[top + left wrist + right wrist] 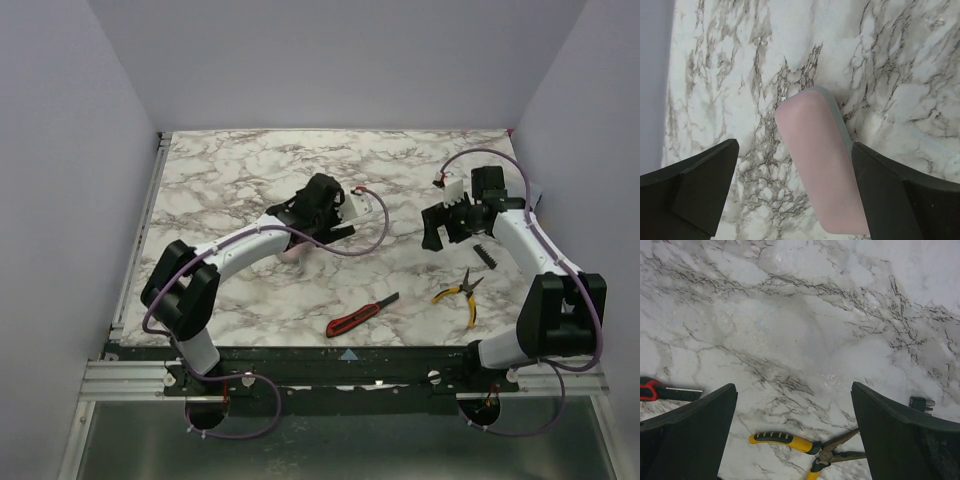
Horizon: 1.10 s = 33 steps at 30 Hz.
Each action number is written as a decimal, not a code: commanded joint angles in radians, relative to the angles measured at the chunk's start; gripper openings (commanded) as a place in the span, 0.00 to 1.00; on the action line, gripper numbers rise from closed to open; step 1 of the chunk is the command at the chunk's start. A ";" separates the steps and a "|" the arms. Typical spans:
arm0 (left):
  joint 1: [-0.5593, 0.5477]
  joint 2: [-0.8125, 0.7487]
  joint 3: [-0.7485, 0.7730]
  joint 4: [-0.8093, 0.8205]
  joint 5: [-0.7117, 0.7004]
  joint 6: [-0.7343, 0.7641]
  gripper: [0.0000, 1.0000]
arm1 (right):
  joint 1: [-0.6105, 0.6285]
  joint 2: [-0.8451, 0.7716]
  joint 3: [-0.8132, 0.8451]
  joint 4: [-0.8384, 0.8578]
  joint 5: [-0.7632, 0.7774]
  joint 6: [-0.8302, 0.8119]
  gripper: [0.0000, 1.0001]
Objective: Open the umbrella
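The umbrella (817, 165) lies folded on the marble table as a pale pink, rounded bundle with a grey edge. It lies below the wide-apart fingers of my left gripper (795, 150), and both fingers stand clear of it. From above, only a sliver of the umbrella (293, 253) shows under the left gripper (330, 215), whose head hides the rest. My right gripper (440, 225) hovers open over bare marble at the right, holding nothing, as the right wrist view (794, 387) confirms.
A red-and-black utility knife (362, 315) lies near the front edge. Yellow-handled pliers (460, 295) rest by the right arm, with a small black ridged part (484, 254) just behind them. Grey walls enclose the table (230, 170) on three sides.
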 commanded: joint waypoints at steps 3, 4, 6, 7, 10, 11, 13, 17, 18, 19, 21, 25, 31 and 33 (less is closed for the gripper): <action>0.185 -0.142 0.078 -0.358 0.432 -0.243 0.98 | 0.001 0.042 0.052 -0.013 -0.103 0.027 1.00; 0.235 -0.164 0.076 -0.389 0.486 -0.269 0.98 | 0.001 0.048 0.056 -0.014 -0.123 0.037 1.00; 0.327 -0.185 0.066 -0.447 0.569 -0.314 0.97 | 0.001 0.056 0.060 -0.007 -0.175 0.066 1.00; 0.363 -0.186 0.061 -0.471 0.596 -0.330 0.96 | 0.001 0.060 0.062 -0.004 -0.206 0.074 1.00; 0.459 -0.193 0.025 -0.519 0.691 -0.350 0.92 | 0.001 0.056 0.058 0.036 -0.287 0.104 1.00; 0.489 -0.197 0.007 -0.518 0.715 -0.363 0.92 | 0.023 0.052 0.059 0.047 -0.294 0.091 1.00; 0.535 -0.196 -0.011 -0.526 0.770 -0.386 0.91 | 0.086 0.047 0.074 0.051 -0.294 0.011 1.00; 0.648 -0.199 -0.031 -0.534 0.920 -0.467 0.88 | 0.243 0.044 0.090 0.157 -0.240 -0.210 1.00; 0.672 -0.207 -0.045 -0.530 0.941 -0.483 0.88 | 0.289 0.059 0.099 0.183 -0.226 -0.277 1.00; 0.689 -0.221 -0.058 -0.526 0.950 -0.499 0.88 | 0.323 0.081 0.118 0.201 -0.225 -0.363 1.00; 0.716 -0.251 -0.088 -0.522 0.952 -0.510 0.88 | 0.390 0.149 0.193 0.182 -0.248 -0.544 1.00; 0.768 -0.324 -0.153 -0.517 0.918 -0.517 0.88 | 0.501 0.346 0.406 0.018 -0.302 -0.857 1.00; 0.796 -0.405 -0.241 -0.499 0.889 -0.553 0.89 | 0.607 0.581 0.650 -0.118 -0.318 -1.089 1.00; 0.798 -0.428 -0.269 -0.492 0.868 -0.567 0.89 | 0.629 0.636 0.708 -0.137 -0.325 -1.124 1.00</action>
